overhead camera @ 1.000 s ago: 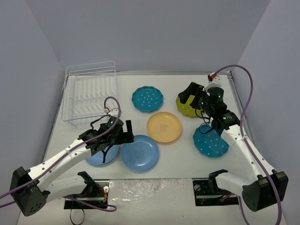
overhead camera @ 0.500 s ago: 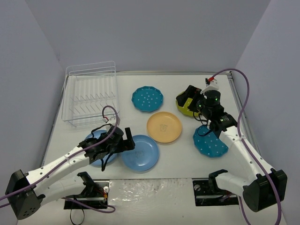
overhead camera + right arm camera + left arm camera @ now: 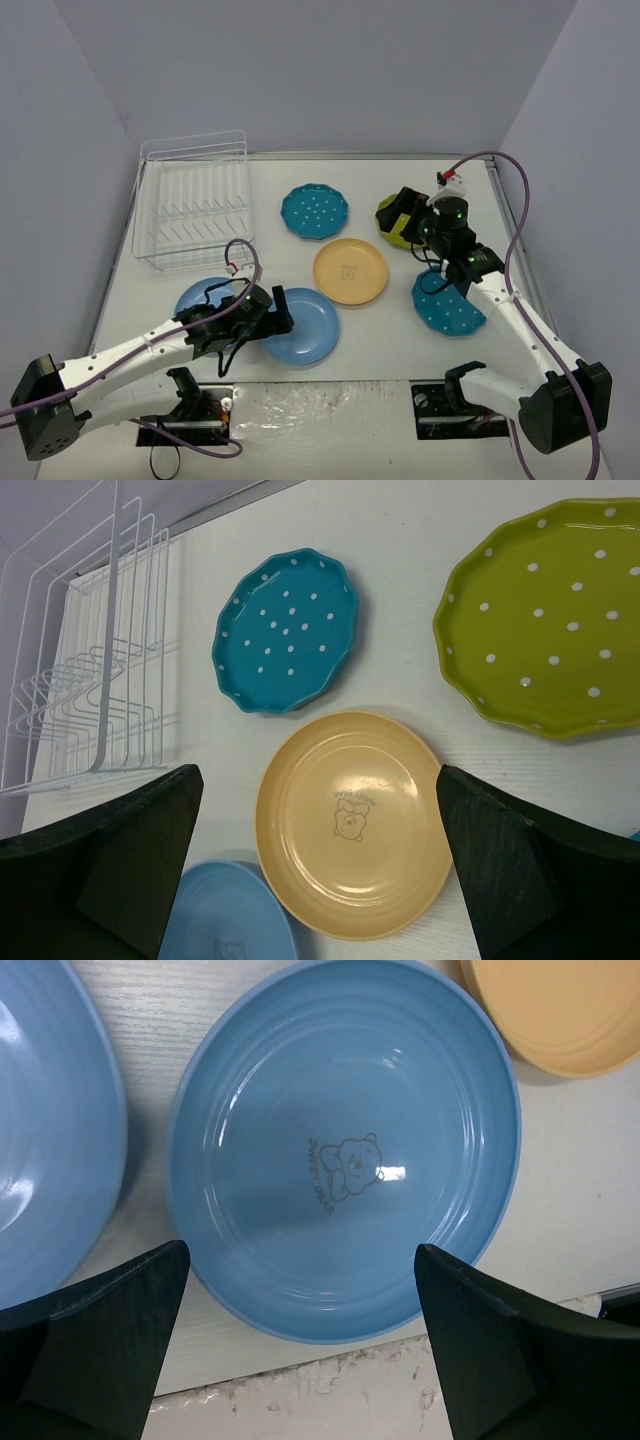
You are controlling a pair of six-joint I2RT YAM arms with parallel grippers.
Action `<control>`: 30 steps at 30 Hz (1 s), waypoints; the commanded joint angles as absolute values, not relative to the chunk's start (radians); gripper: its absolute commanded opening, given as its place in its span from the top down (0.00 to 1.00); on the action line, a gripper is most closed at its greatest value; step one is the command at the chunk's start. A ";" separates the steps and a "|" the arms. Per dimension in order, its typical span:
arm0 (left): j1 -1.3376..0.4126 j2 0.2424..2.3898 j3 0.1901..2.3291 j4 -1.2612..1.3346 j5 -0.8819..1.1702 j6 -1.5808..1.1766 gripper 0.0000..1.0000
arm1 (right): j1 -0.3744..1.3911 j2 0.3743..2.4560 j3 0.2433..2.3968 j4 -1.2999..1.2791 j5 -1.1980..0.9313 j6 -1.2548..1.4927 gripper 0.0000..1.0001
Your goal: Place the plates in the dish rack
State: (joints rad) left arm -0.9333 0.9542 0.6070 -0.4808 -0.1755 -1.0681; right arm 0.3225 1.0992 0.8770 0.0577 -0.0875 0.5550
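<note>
Above the light blue plate (image 3: 345, 1150), lying flat near the arm bases and well apart from the dish rack (image 3: 190, 205), the left gripper (image 3: 300, 1255) hangs spread wide, holding nothing — best lowered astride the rim, one finger inside, one outside — then pinched firmly.

Glossy glazed blue plate (image 3: 345, 1150); white wire rack (image 3: 85, 690); matt table (image 3: 380, 330).

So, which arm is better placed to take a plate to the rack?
Probably left: its open gripper is right over a blue plate, and the rack stands on that side.
</note>
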 commanded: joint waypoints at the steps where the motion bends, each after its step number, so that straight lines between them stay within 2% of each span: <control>1: -0.954 0.943 0.608 -0.462 -0.208 -1.115 0.08 | 0.330 1.072 0.879 0.136 -0.061 0.569 0.00; 30: -0.980 0.958 0.527 -0.420 -0.213 -1.171 0.08 | 0.333 1.079 0.850 0.137 -0.051 0.581 0.00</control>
State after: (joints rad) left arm -0.9745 0.9438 0.5252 -0.4795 -0.2089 -1.1445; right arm 0.3240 1.0966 0.8492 0.0637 -0.0764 0.5754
